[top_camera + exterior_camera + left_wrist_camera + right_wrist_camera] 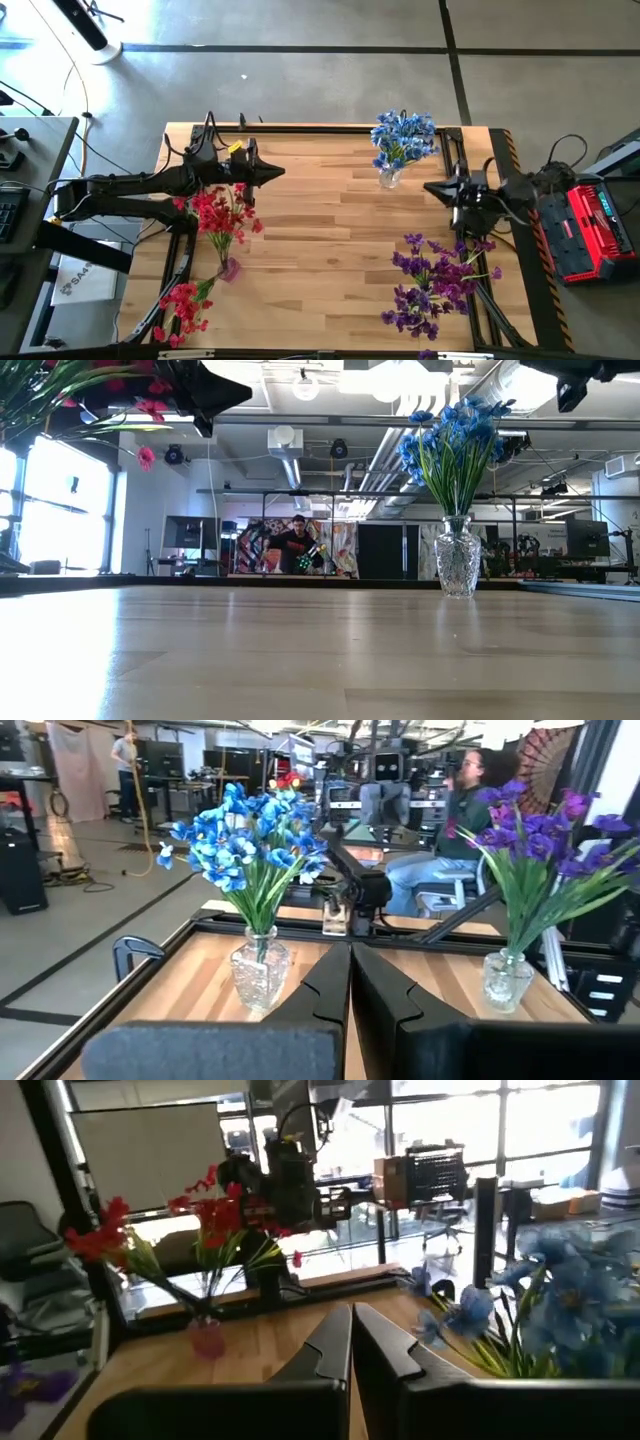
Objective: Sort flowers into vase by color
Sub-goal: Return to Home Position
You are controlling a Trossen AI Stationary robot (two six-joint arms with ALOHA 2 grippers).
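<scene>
Three bunches stand in vases on the wooden table. Blue flowers [404, 138] fill a clear glass vase [458, 556] at the far right. Red flowers [220, 212] stand in a small pink vase [228, 268] at the left, one spray [184, 304] leaning out toward the near left corner. Purple flowers [436, 278] stand in a clear vase [504, 980] at the near right. My left gripper [280, 172] hangs shut above the red bunch, pointing right. My right gripper [428, 186] is shut beside the blue vase, pointing left. Neither holds anything.
A black frame [330, 127] runs round the table's edges. A red device [592, 230] with cables lies beyond the right edge. The table's middle [330, 220] between the vases is bare wood. People sit and stand in the room beyond.
</scene>
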